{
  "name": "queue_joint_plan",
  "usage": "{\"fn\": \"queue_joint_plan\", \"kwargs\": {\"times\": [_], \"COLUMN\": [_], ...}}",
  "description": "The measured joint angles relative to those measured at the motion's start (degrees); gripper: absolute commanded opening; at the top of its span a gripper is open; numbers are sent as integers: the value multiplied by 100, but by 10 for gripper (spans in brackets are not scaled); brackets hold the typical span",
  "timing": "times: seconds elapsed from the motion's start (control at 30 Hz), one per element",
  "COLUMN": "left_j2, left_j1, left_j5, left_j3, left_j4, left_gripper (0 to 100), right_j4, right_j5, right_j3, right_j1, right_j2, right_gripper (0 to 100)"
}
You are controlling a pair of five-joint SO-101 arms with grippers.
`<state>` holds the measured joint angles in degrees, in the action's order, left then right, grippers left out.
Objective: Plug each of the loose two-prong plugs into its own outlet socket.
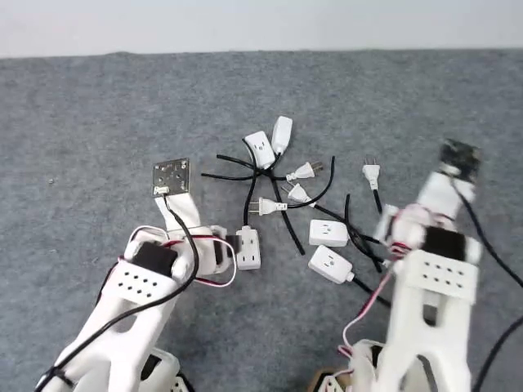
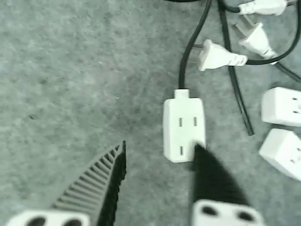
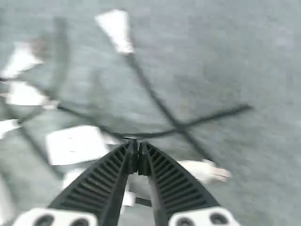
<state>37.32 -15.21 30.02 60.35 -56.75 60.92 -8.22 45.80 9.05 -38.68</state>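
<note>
A white outlet socket [image 2: 183,127] on a black cord lies on the grey carpet. My left gripper [image 2: 160,153] is open around its near end, and one finger [image 2: 204,165] is above a corner of it. In the high view this socket [image 1: 248,247] lies just beside the left gripper [image 1: 232,255]. Loose two-prong plugs [image 1: 268,207] [image 1: 302,171] [image 1: 372,173] lie among tangled black cords. My right gripper [image 3: 137,147] is shut, low over the carpet, with a black cord [image 3: 164,110] crossing just past its tips. In the high view the right gripper [image 1: 379,235] sits beside two more sockets [image 1: 328,233] [image 1: 331,265].
Two more white sockets [image 1: 260,149] [image 1: 281,135] lie at the far side of the cord tangle. Another plug [image 1: 297,193] lies in its middle. Bare carpet [image 1: 82,122] stretches to the left and the back. Red and white wires loop beside each arm.
</note>
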Motion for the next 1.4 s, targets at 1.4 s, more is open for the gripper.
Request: {"fn": "queue_joint_plan", "kwargs": {"times": [1.4], "left_j2": [-79], "left_j1": [1468], "left_j5": [-1134], "left_j3": [1020], "left_j4": [1011], "left_gripper": [15], "right_j4": [-1820], "right_j5": [-3033], "right_j3": [-1758], "right_j1": [-3007], "right_j2": [4325], "right_gripper": [143]}}
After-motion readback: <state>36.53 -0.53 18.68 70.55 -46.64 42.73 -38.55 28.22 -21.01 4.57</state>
